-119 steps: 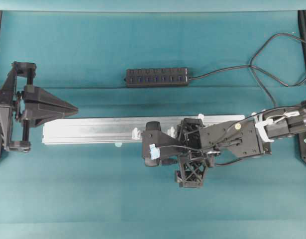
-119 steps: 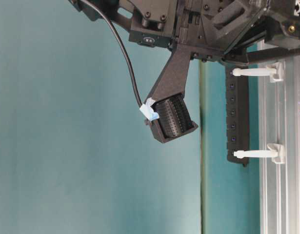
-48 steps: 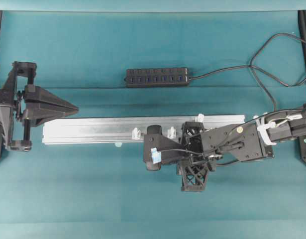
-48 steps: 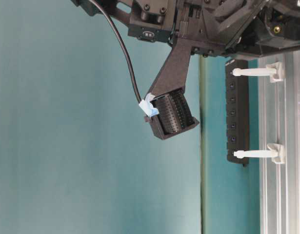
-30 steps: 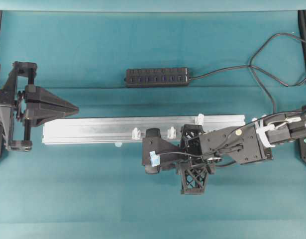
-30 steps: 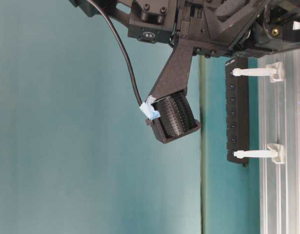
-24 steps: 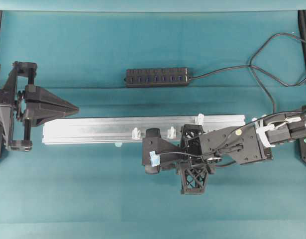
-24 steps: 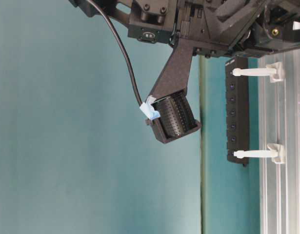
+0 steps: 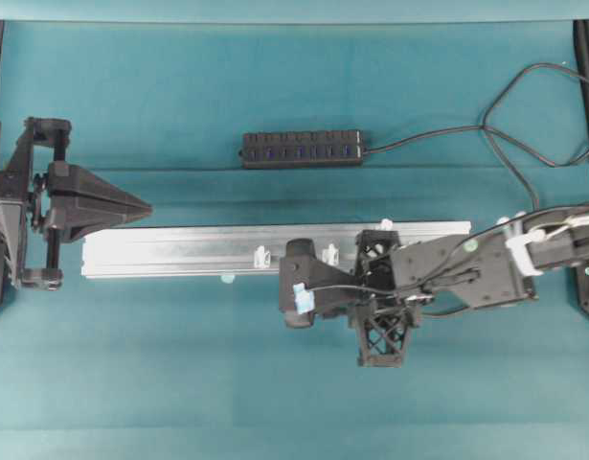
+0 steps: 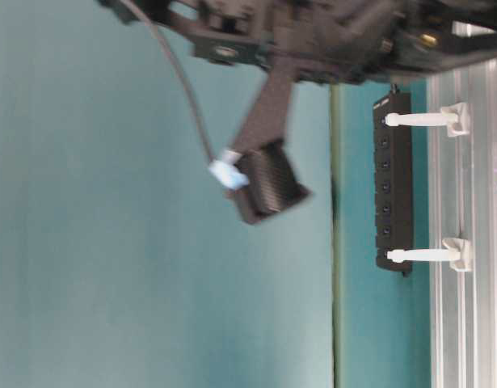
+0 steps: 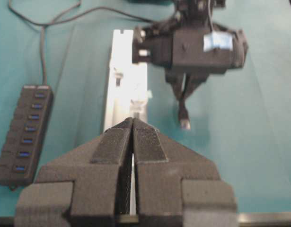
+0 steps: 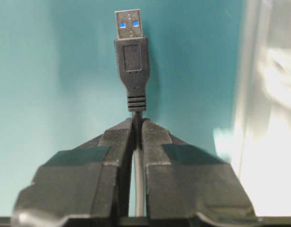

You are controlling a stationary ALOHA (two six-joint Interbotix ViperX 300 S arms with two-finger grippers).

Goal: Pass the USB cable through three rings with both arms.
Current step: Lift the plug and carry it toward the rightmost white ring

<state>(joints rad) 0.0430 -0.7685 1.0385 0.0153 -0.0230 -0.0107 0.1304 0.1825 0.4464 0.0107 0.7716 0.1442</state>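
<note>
At the left edge of the overhead view the left gripper [image 9: 141, 208] sits pinched shut on nothing, tip toward the near end of the rail [image 9: 179, 251], which runs left to right across the middle. Right of centre, the right gripper [image 9: 296, 299] is clamped on the USB cable [image 12: 134, 61], plug poking out leftward, parallel to the rail but below it. The rings [image 9: 262, 257] stand above the plug, so the right arm is nearer.

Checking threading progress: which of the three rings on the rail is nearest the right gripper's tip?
The middle ring. It stands right beside the right gripper, which is shut on the USB cable. The other two rings sit farther along the rail.
</note>
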